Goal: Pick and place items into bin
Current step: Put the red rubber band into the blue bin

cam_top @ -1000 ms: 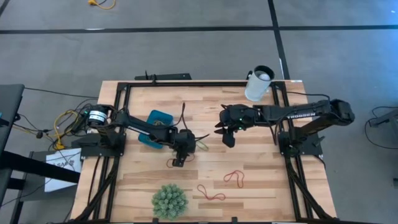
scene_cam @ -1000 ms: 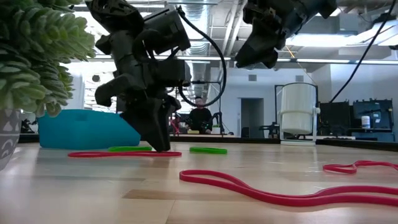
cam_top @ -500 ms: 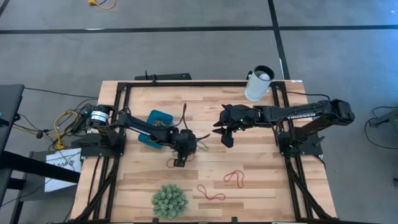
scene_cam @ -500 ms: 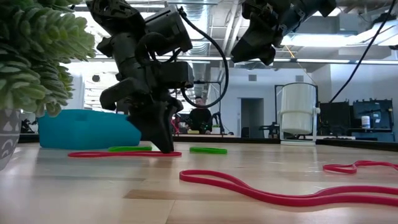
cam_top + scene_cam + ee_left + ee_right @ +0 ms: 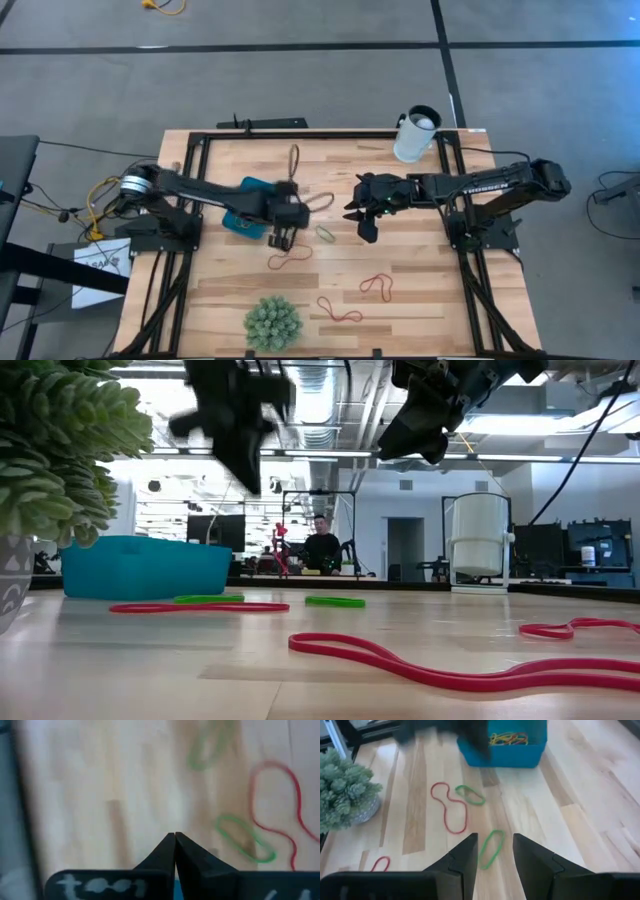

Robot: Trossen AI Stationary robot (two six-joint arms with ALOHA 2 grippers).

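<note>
My left gripper [image 5: 175,836], fingers pressed together on nothing visible, hangs above the bands [image 5: 245,838] beside the bin [image 5: 256,187]; I judge the pick missed, needing another descent. My right gripper [image 5: 492,851] waits parted.

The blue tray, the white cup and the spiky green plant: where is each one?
blue tray [image 5: 520,755], right wrist view, front wall.
white cup [image 5: 412,143], high view, side wall.
spiky green plant [image 5: 272,323], high view, middle of the foliage.

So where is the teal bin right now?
In the high view the teal bin sits on the table's left half, partly under the left arm, with the shut left pincer just beyond its right end and a green band further right.
</note>
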